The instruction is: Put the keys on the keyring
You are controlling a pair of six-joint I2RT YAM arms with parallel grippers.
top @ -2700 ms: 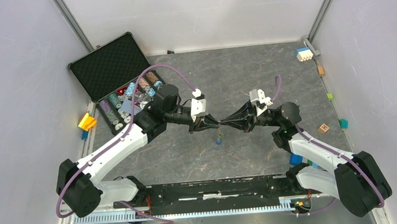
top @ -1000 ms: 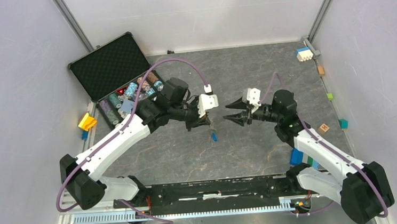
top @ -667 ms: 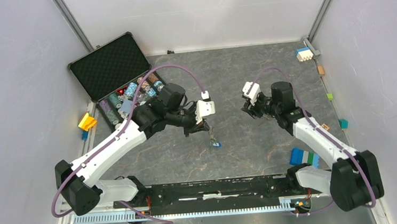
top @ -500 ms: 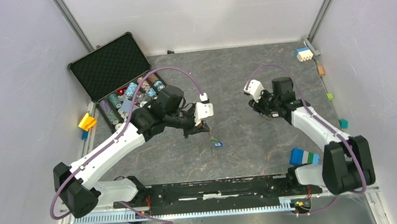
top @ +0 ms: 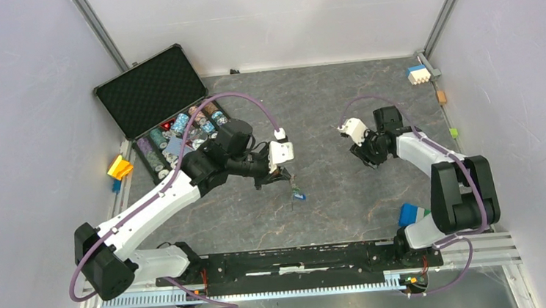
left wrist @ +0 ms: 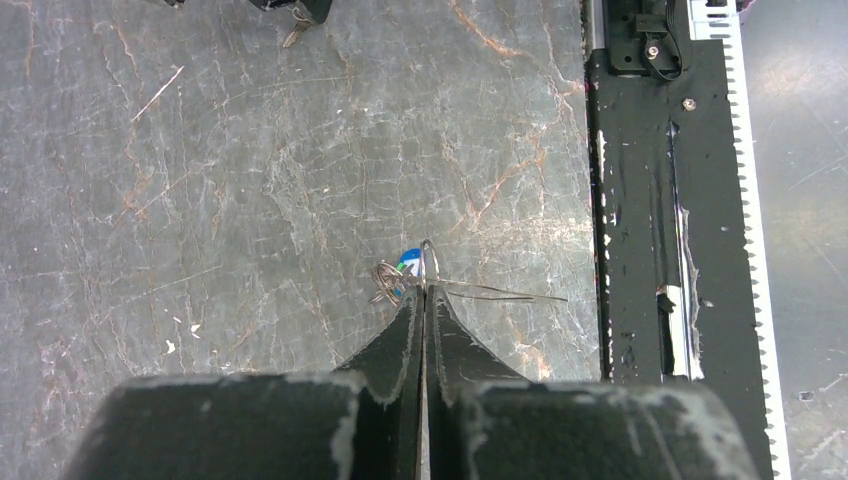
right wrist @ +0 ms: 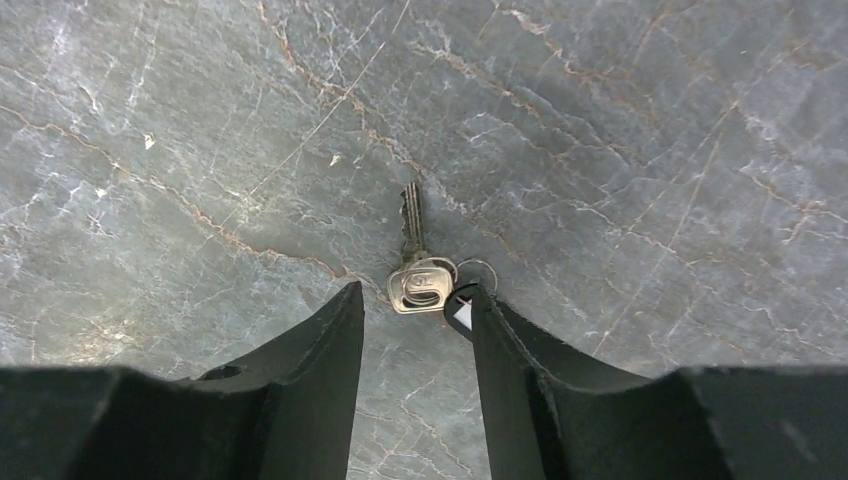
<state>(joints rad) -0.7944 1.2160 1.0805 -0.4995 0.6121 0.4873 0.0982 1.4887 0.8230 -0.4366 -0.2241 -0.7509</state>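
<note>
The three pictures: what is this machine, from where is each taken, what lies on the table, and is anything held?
Two robot arms stand at the near edge of a table. One picture looks down from above; the others come from a camera on each wrist. The left gripper is shut on a thin wire keyring, a blue-tagged key beside it. The right gripper is open, its jaws either side of a second key lying on the table. An open case of poker chips stands far left.
</note>
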